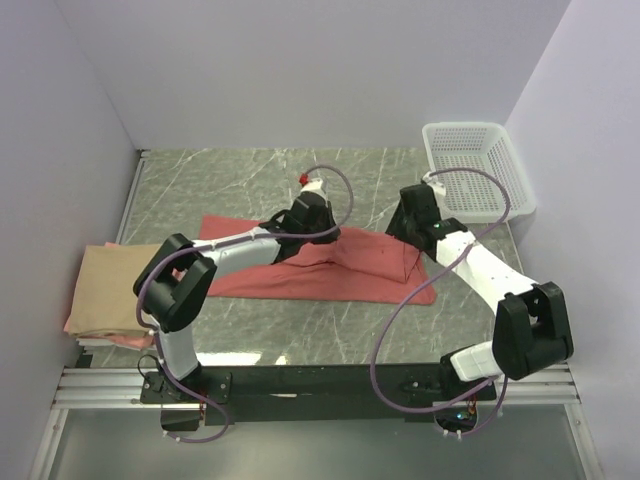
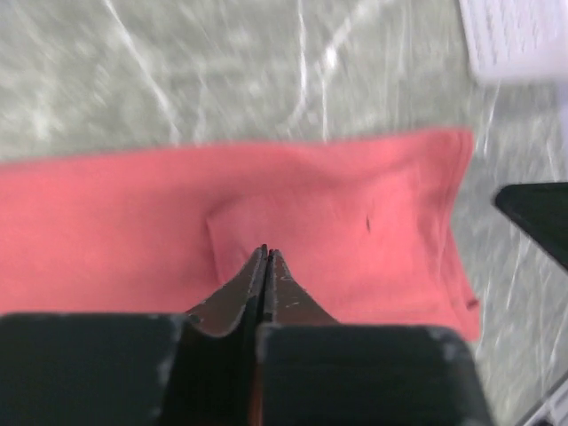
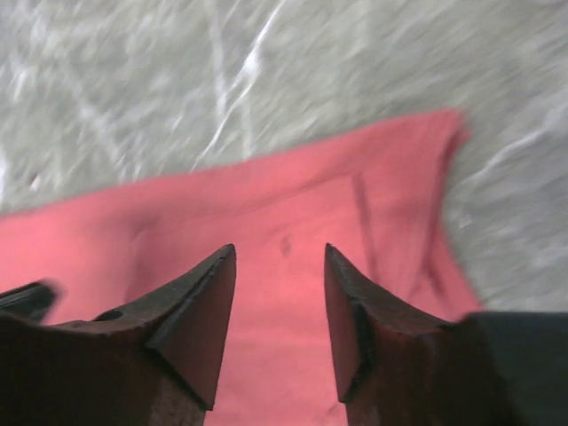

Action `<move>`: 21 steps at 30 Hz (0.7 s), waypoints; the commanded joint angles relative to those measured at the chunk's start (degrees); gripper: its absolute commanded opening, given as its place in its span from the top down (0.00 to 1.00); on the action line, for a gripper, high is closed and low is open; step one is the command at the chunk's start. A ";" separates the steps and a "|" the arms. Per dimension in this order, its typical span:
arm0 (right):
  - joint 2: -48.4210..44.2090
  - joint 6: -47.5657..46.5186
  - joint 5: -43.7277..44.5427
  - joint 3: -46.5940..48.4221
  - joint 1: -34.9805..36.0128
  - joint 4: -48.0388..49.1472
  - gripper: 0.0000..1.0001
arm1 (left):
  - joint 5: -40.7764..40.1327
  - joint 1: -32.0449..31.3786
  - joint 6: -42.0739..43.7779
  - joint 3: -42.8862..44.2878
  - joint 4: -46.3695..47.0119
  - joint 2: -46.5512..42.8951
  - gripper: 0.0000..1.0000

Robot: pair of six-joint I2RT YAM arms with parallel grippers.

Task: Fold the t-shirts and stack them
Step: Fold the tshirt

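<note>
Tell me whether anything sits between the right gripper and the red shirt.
Nothing visible does. The right gripper, jaws open, hangs directly over the salmon-red shirt, with no other object seen between them.

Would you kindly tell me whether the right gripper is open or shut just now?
Open: the right gripper has its jaws apart in the right wrist view, with the salmon-red shirt visible between them.
</note>
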 commanded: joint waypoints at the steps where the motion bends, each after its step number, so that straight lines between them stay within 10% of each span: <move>1: -0.64 3.19 -4.82 -4.25 1.80 2.97 0.51 | -0.12 -1.99 0.37 -0.58 -2.20 1.04 0.99; 21: 3.14 5.31 -7.82 -13.84 0.83 7.55 0.55 | 0.75 -5.33 -6.57 -7.43 0.53 7.46 0.99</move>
